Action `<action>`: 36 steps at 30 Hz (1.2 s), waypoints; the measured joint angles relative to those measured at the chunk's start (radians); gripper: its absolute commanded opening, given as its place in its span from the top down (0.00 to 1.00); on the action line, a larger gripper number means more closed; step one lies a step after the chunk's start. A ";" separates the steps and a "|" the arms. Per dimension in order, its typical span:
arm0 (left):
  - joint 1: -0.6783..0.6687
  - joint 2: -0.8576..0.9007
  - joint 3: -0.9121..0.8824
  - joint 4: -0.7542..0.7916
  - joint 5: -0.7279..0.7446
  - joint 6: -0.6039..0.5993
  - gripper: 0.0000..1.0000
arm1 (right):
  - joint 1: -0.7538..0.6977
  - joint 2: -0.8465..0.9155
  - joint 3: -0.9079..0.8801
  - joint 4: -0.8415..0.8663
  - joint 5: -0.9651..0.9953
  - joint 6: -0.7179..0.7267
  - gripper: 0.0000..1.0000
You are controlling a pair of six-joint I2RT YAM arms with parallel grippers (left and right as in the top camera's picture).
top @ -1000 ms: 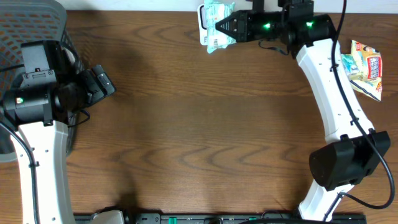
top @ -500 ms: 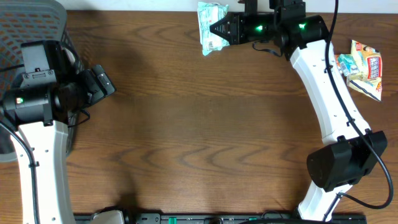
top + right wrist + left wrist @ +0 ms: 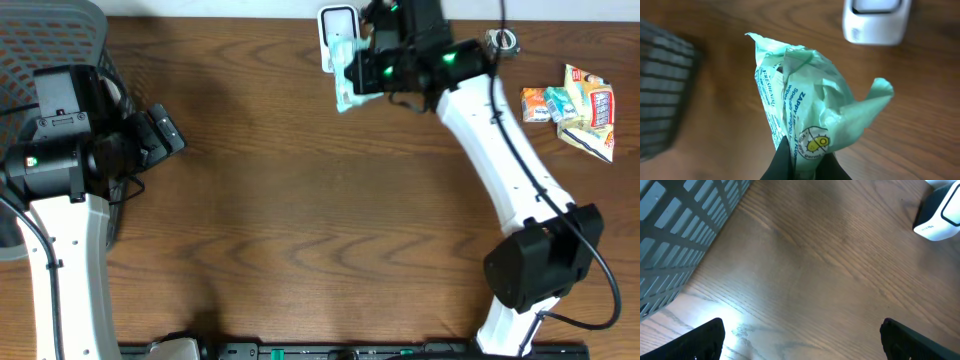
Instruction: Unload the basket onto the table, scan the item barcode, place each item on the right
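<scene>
Brown wood-grain counter [image 3: 300, 210] is filling every view, and a white scanner [image 3: 336, 22] is sitting at its far edge. Just beside the scanner, on the side nearer the robot, a mint-green packet [image 3: 346, 78] is hanging above the wood. The right fingers [image 3: 790, 169] are pinching it at one end, pressing fully together on the crinkled film. From the right wrist, the packet is standing up out of that grip, twisted and creased. Blue print is running along it, and a small yellow cartoon in a round badge is showing near the grip. The scanner is showing beyond the packet's top, off to one side. Whether the packet is touching the scanner cannot be told from overhead, where their edges are overlapping.

Well apart from the scanner, on the left arm's side, a grey mesh basket [image 3: 50, 45] is sitting at the counter's corner. The left fingers [image 3: 162, 135] are hovering just beside it, spread wide and gripping nothing. The left wrist camera is showing bare wood between them, with the scanner at the frame's upper corner. Well apart from the scanner on the opposite side, a few colourful snack packets [image 3: 575, 105] are lying in a loose pile.
</scene>
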State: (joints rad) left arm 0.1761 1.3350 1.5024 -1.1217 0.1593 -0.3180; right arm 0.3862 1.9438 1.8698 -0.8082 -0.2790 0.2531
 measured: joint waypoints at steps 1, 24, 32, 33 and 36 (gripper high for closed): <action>0.000 0.000 0.000 0.000 0.000 0.000 0.02 | 0.012 0.001 -0.017 0.001 0.050 0.000 0.99; 0.000 0.000 0.000 0.000 0.000 0.000 0.02 | 0.174 0.294 -0.157 0.005 1.071 0.011 0.95; 0.000 0.000 0.000 0.000 0.000 0.000 0.02 | 0.224 0.351 -0.158 -0.030 1.069 0.019 0.71; 0.000 0.000 0.000 0.000 0.000 0.000 0.02 | 0.225 0.358 -0.158 -0.039 1.061 0.016 0.68; 0.000 0.000 0.000 0.000 0.000 0.000 0.02 | 0.232 0.361 -0.159 -0.055 1.024 0.018 0.67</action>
State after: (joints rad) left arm 0.1761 1.3354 1.5024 -1.1217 0.1593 -0.3180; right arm 0.6182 2.3047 1.7111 -0.8627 0.7448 0.2710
